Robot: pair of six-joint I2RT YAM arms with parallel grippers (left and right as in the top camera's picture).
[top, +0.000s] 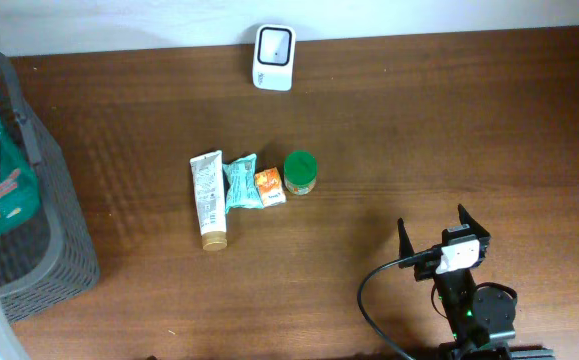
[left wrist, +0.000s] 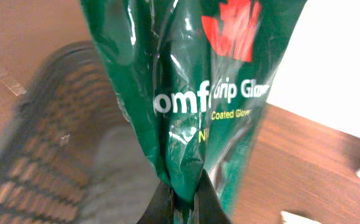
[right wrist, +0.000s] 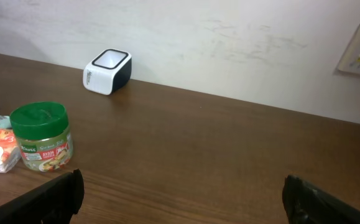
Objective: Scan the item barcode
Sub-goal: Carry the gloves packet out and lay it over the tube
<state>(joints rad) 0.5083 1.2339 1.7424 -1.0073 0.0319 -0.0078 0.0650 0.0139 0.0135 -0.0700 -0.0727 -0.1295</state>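
- Pinching the middle of the green glove package [left wrist: 186, 81], the left tool [left wrist: 183, 202] is clenching it; the package is rising straight above the tool and running off the top of the view.
- Creases are breaking up the white print: only "omf", "Grip Glov" and "Coated Glove" are showing.
- A blurred dark basket [left wrist: 49, 155] is lying behind-left of that tool.
- The right tool [right wrist: 181, 186] is standing released, with only its tips showing; ahead-left a green-lidded jar [right wrist: 41, 137] is sitting on the tabletop [right wrist: 217, 149], its label too small to read, and a white scanner [right wrist: 107, 71] is sitting farther ahead.
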